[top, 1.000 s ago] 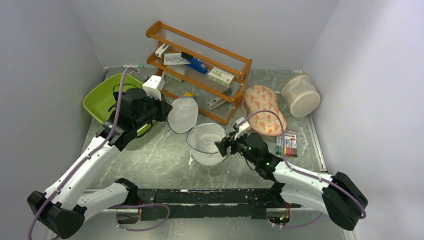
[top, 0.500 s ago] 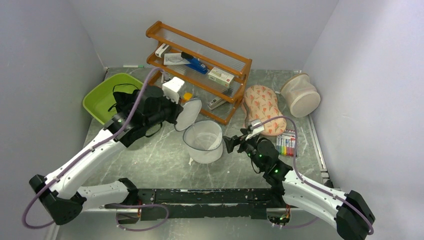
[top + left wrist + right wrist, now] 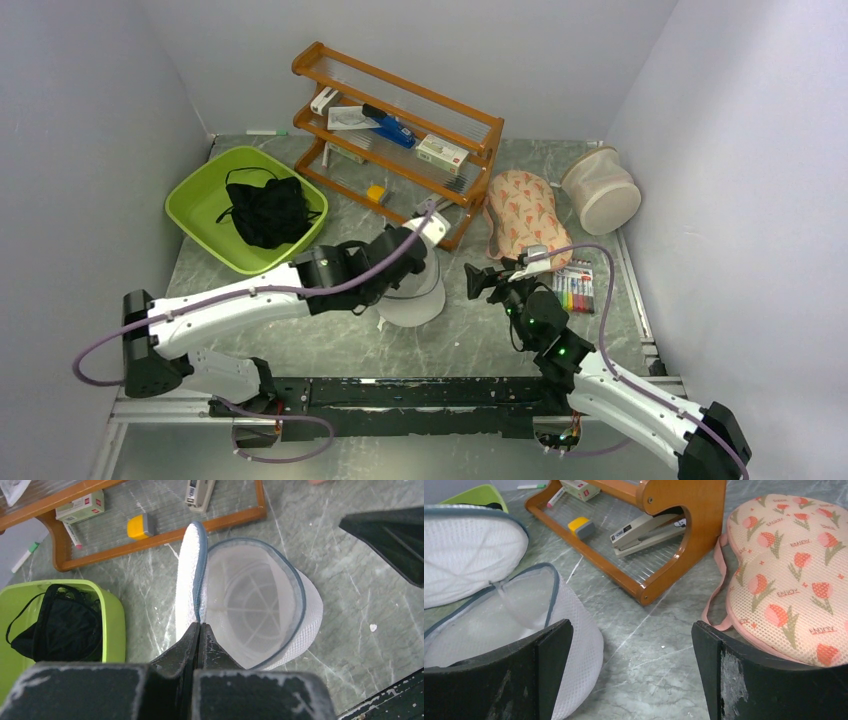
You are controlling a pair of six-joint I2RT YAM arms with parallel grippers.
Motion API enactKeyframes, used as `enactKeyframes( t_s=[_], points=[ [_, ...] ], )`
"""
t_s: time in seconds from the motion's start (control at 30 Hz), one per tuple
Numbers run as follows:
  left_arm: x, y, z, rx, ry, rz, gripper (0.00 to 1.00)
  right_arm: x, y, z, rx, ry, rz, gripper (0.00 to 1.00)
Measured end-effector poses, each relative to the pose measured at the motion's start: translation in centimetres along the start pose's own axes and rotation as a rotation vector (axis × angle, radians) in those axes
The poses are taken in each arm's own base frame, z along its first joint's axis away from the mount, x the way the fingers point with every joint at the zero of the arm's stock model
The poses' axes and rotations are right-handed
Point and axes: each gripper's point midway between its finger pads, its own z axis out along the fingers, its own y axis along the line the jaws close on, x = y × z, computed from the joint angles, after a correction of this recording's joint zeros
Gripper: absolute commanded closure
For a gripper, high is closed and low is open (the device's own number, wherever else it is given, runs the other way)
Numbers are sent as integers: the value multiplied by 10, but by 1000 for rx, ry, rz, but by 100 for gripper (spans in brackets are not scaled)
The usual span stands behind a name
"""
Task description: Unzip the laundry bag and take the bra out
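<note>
The white mesh laundry bag [image 3: 260, 605] stands unzipped mid-table, its inside bare and its disc lid [image 3: 187, 570] raised on edge. My left gripper [image 3: 200, 626] is shut, its tips pinching the blue zip edge on the lid's free side. From above, the left arm covers most of the laundry bag [image 3: 415, 303]. The black bra [image 3: 268, 212] lies in the green basin [image 3: 200, 190] at the back left, also in the left wrist view as the bra [image 3: 60, 630]. My right gripper [image 3: 631, 635] hangs open just right of the bag [image 3: 574, 630], holding nothing.
A wooden rack [image 3: 400, 130] with small items stands behind the bag, a stapler [image 3: 644, 530] on its lowest shelf. The orange-patterned pouch [image 3: 525, 215] lies right of the right gripper [image 3: 478, 282]. A beige mesh cylinder [image 3: 600, 190] and markers [image 3: 572, 290] are further right.
My left arm swung right from beside the green basin to over the bag, bringing the lid with it. The right gripper drew back rightward from the bag's rim.
</note>
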Motion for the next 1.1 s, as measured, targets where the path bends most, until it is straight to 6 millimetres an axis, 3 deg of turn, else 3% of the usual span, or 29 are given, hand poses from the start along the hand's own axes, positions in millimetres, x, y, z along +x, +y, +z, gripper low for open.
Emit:
enactKeyframes(
  t_s=[0.4, 0.7, 0.87, 1.1],
  points=[
    [42, -86, 36, 135, 127, 115, 93, -1, -8, -1, 44, -6, 7, 11],
    [75, -130, 57, 266, 149, 67, 93, -3, -13, -2, 70, -15, 20, 12],
    [100, -139, 69, 301, 184, 42, 93, -3, -15, -3, 79, -16, 23, 12],
    [123, -124, 92, 309, 213, -42, 88, -1, -16, -3, 88, -9, 20, 12]
  ],
)
